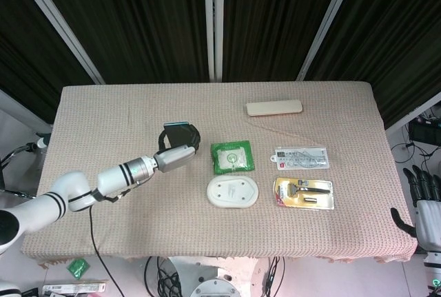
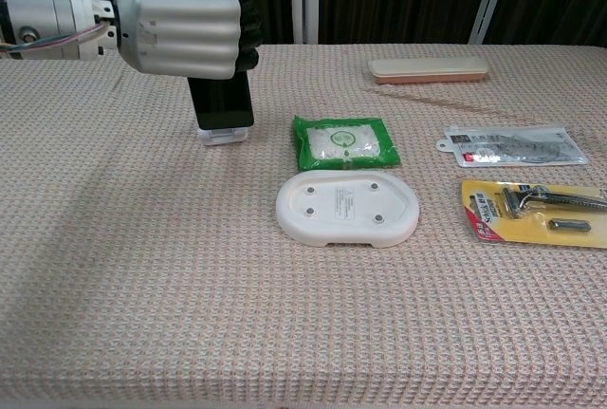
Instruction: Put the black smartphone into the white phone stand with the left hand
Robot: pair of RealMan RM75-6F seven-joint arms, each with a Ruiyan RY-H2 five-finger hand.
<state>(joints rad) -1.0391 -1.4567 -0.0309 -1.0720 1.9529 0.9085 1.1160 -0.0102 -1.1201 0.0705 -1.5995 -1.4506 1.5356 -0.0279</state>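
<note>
At the white phone stand (image 2: 223, 134), left of the green packet (image 2: 345, 141): phone seated.
Left hand (image 2: 180, 27) grips the upright black smartphone (image 2: 221, 102), its lower edge in the stand. Right hand (image 1: 422, 200), off the table's right edge, holds nothing, fingers apart.

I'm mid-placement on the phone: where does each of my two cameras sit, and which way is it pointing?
Head view: high above the near edge, looking down on the whole table; shows the left hand, its arm, and the right hand off the table's right corner.
Chest view: low at the near edge, looking across the tabletop; only the left hand shows.
Shared: black smartphone, white phone stand, left hand.
</note>
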